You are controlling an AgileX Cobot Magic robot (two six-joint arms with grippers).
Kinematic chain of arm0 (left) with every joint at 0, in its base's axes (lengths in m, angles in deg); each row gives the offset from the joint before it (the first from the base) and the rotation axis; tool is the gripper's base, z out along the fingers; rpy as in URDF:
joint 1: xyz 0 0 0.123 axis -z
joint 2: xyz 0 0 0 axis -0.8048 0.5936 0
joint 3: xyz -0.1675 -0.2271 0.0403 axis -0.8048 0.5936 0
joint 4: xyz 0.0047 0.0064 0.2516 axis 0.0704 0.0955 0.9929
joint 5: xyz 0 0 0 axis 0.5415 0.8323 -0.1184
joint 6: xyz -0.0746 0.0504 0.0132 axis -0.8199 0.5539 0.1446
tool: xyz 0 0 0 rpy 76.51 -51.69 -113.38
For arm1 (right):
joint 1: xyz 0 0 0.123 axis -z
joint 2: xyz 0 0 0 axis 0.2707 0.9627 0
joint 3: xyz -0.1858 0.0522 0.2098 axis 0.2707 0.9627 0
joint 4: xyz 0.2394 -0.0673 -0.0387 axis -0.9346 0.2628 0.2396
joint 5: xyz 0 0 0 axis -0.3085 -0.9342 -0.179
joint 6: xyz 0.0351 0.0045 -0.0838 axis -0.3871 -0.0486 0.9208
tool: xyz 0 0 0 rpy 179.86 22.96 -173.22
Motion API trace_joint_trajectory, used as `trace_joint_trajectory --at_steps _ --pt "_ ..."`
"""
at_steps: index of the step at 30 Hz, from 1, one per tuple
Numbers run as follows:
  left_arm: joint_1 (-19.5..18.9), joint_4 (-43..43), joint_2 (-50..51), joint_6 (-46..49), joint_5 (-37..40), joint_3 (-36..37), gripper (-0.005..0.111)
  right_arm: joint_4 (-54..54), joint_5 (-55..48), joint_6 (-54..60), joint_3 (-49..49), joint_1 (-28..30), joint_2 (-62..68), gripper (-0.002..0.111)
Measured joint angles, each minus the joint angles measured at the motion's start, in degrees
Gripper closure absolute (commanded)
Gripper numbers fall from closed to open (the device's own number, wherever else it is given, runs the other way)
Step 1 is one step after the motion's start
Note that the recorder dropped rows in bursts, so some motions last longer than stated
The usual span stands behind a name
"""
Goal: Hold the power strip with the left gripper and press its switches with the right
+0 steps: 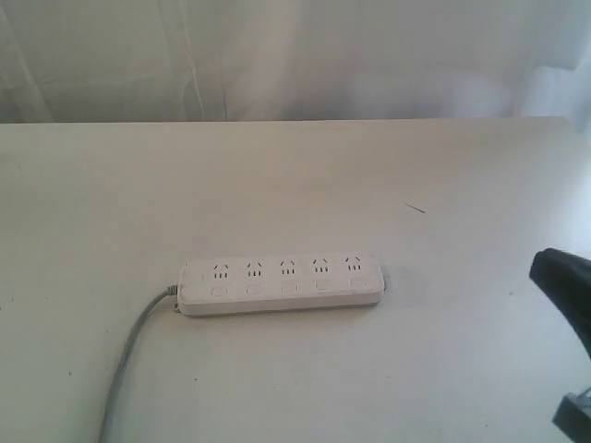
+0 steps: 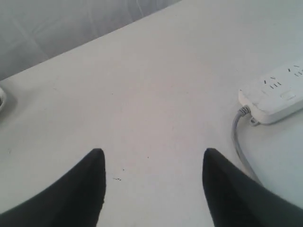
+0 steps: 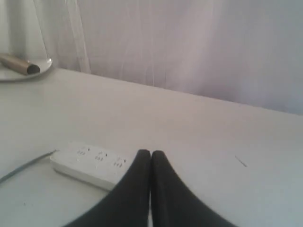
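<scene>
Power strip (image 1: 282, 284): lies flat mid-table, long axis left-right, nothing touching it.
Switches (image 1: 289, 288): row of five along the near edge, one per socket grp.
Cord (image 1: 129, 355): grey, exits the left end, runs to near-left.
Left gripper (image 2: 154, 153): fingers spread wide, empty, above the table (image 2: 142, 71), apart from the cord end.
Right gripper (image 3: 150, 153): fingertips pressed together, holding nothing; at far-right of scene, well apart from the bar.

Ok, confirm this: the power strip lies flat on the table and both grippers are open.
Only the left gripper is open; the right gripper is shut, tips together, per the right wrist view. The power strip does lie flat on the table.
</scene>
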Motion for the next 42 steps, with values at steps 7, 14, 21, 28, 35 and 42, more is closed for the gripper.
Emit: trace_joint_trajectory --at_steps 7,14,21,28,35,42 --pt "0.00 0.00 0.73 -0.34 -2.56 3.25 0.090 0.00 6.87 0.48 2.31 0.00 10.02 0.108" --pt "0.00 -2.09 0.73 -0.71 -6.38 3.68 0.107 0.00 10.72 2.72 2.41 0.00 4.95 0.108" --pt "0.00 -3.84 0.73 -0.76 -12.78 8.74 0.107 0.00 1.47 4.34 2.41 0.00 -0.39 0.108" --pt "0.00 -4.07 0.73 -0.76 -16.46 9.52 0.107 0.00 1.16 4.34 2.41 0.00 -0.39 0.108" --pt "0.00 -4.07 0.73 -0.76 -18.44 10.44 0.107 0.00 1.03 4.34 2.41 0.63 -0.73 0.108" --pt "0.00 -4.07 0.73 -0.76 -18.78 10.44 0.107 0.00 0.90 4.34 2.41 8.96 -1.64 0.108"
